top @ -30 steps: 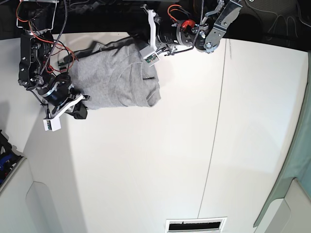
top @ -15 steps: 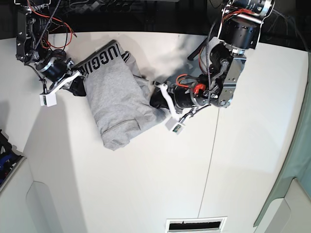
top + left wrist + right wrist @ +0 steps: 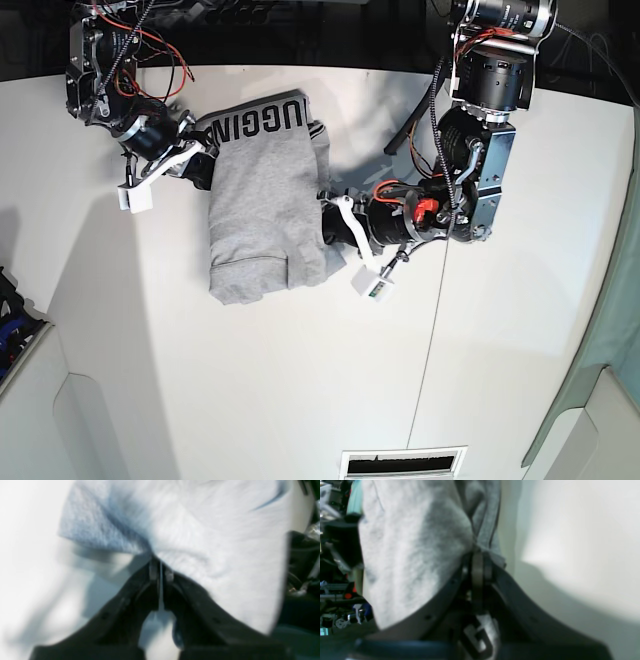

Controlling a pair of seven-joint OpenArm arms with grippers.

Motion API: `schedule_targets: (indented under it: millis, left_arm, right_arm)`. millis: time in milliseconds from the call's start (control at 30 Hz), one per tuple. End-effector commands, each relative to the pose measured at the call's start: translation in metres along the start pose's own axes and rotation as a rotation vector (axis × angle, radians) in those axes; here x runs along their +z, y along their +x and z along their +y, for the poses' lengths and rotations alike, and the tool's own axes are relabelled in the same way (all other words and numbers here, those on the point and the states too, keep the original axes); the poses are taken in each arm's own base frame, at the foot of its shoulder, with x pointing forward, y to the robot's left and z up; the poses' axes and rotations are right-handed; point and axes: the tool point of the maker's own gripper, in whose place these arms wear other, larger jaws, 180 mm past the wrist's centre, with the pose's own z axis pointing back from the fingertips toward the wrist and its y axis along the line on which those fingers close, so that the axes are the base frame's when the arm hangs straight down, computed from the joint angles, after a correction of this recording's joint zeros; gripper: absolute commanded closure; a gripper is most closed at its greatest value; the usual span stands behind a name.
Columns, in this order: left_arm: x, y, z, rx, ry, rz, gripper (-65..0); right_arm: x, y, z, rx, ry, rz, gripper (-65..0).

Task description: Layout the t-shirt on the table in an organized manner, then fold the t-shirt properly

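The light grey t-shirt (image 3: 262, 200) hangs folded lengthwise from my grippers over the white table (image 3: 300, 380), black lettering (image 3: 262, 120) showing at its far end. My right gripper (image 3: 200, 165), at the left of the base view, is shut on the shirt's left edge near the lettering. The right wrist view shows its fingertips (image 3: 478, 555) pinching grey cloth (image 3: 415, 545). My left gripper (image 3: 330, 225), at the right of the base view, is shut on the shirt's right edge. Its black fingers (image 3: 160, 572) clamp a fold of the t-shirt (image 3: 212, 537) in the left wrist view.
A thin dark seam (image 3: 435, 330) runs down the table right of the shirt. A slotted vent (image 3: 403, 463) sits at the near edge. A teal curtain (image 3: 612, 330) hangs at the right, and dark clutter (image 3: 10, 320) lies off the left edge.
Both grippers have dragged the shirt to the right; the lettered end swung right and the shirt now hangs more upright. Both grips are unchanged.
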Motion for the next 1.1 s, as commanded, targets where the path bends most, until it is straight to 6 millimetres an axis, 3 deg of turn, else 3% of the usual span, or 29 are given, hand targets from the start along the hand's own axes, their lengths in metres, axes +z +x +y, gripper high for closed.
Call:
schedule_targets:
  millis: [0,167,233,300,467,567,633,733,900,967,1067]
  left_arm:
    - [0.013,0.027,0.0,-0.03,0.001,-0.077,-2.7]
    - [0.049,0.053,0.01,-0.087,0.037,-0.169,-2.7]
    - [0.057,0.068,0.001,-0.098,0.008,-0.222,-2.7]
    - [0.058,0.079,-0.023,-0.108,-0.082,-0.263,-2.7]
    - [0.016,0.058,-0.098,-0.178,-0.262,-0.15,-2.7]
    - [-0.011,0.041,-0.118,-0.265,-0.265,-0.117,-2.7]
    - [-0.025,0.031,-0.118,-0.264,-0.256,-0.11,-2.7]
    - [-0.042,0.004,-0.099,-0.229,-0.213,-0.052,-2.7]
    - [-0.056,-0.037,-0.078,-0.175,-0.178,0.048,-2.7]
    - [-0.057,-0.044,-0.076,-0.16,-0.177,0.065,-2.7]
    - [-0.056,-0.038,-0.078,-0.157,-0.184,0.051,-2.7]
  right_arm:
    - [0.007,0.012,0.004,0.016,0.018,-0.047,0.0]
    - [0.034,0.034,0.005,0.064,-0.012,-0.135,0.0]
    - [0.047,0.048,0.0,0.091,-0.042,-0.169,0.0]
    - [0.06,0.06,-0.008,0.115,-0.071,-0.194,0.0]
    - [0.09,0.083,-0.035,0.145,-0.151,-0.241,0.0]
    - [0.103,0.092,-0.047,0.148,-0.19,-0.263,0.0]
    - [0.112,0.097,-0.055,0.15,-0.215,-0.278,0.0]
    - [0.124,0.105,-0.064,0.163,-0.246,-0.285,0.0]
    - [0.128,0.108,-0.067,0.175,-0.256,-0.286,0.0]
    - [0.127,0.108,-0.067,0.17,-0.254,-0.288,0.0]
    - [0.127,0.109,-0.064,0.16,-0.24,-0.299,0.0]
